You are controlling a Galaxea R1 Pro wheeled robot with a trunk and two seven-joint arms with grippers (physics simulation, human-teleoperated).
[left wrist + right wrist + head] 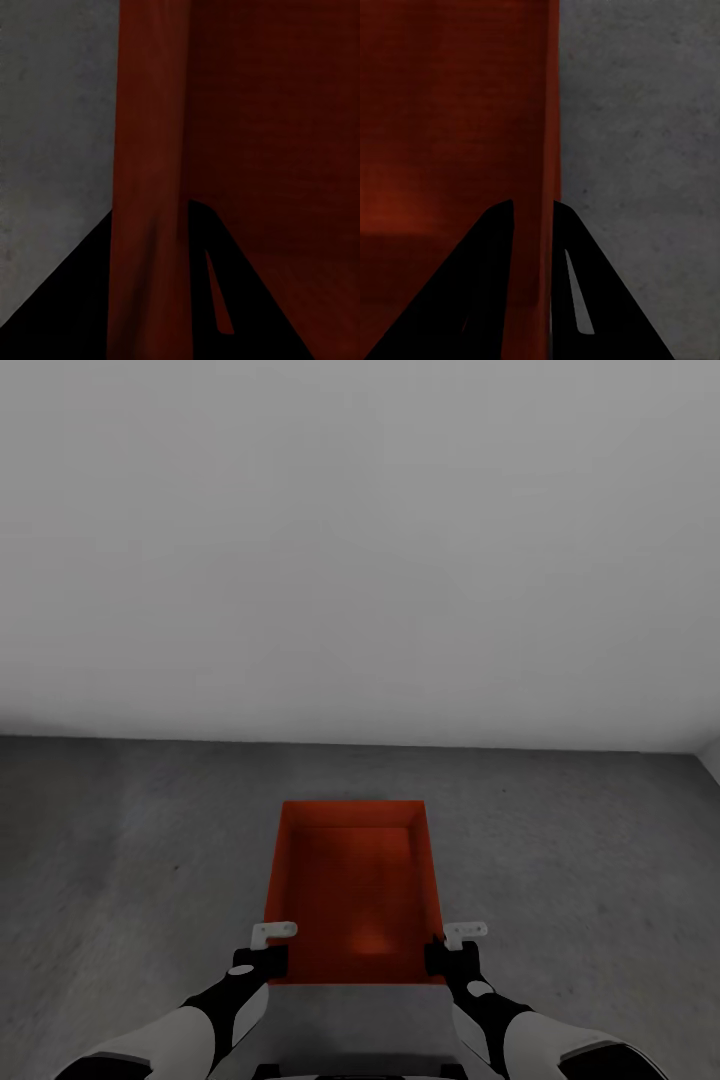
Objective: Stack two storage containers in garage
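Both hands, left hand (262, 960) and right hand (452, 958), pinch opposite thin walls of a light, stiff orange bin (352, 890) between them above the grey floor (120, 840).

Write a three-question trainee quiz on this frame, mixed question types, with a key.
1. True or false: the left gripper and right gripper pinch opposite side walls of the storage container.
2. Which surface lies under the container: A) light wood planks B) dark grey floor C) a glass table?
3. What stands beyond the container?

Key: 1 true; 2 B; 3 a plain white wall.
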